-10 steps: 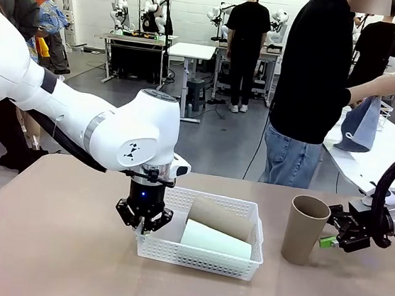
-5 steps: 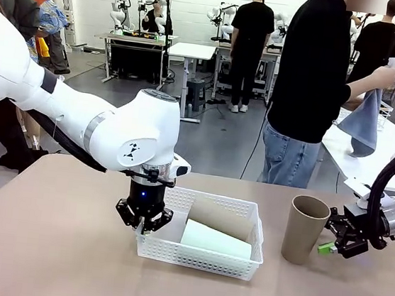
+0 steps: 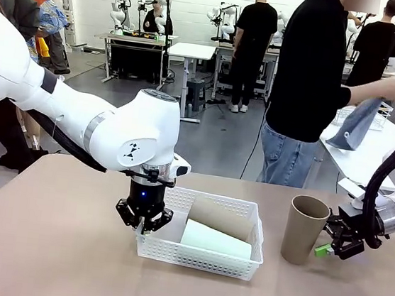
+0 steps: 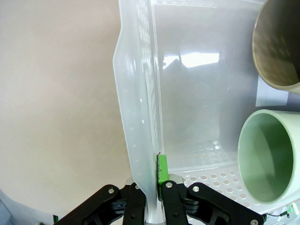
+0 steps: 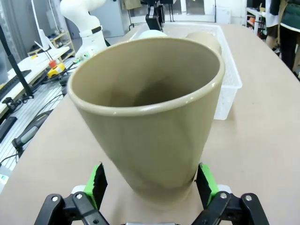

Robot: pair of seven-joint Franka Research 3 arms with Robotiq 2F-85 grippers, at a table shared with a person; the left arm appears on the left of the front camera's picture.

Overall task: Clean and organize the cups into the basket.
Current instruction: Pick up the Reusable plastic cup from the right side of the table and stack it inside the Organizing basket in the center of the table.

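The basket (image 3: 203, 257) is set on the surface (image 3: 43, 252), near its middle. Three cups are counted: two tan, one mint. A tan cup (image 3: 222, 217) and the mint cup (image 3: 215, 239) are laid on their sides in the basket, side by side, with their mouths turned towards the left end effector (image 3: 143, 226). That end effector is clamped tight on the basket's left wall, one finger inside and one outside.

The third cup (image 3: 304, 229), tan, is stood upright on the surface just right of the basket, apart from it. The right end effector (image 3: 329, 243) is placed beside it with its jaws spread wide and nothing gripped. From the right wrist the cup's foot is seen between the pads (image 5: 98, 183); contact cannot be told.

One person (image 3: 308, 89) is seen at the far side, a blue cloth (image 3: 357, 123) in hand.

In the left wrist view both lying cups are cut off at the edge. From the front their lower sides are hidden by the basket wall.
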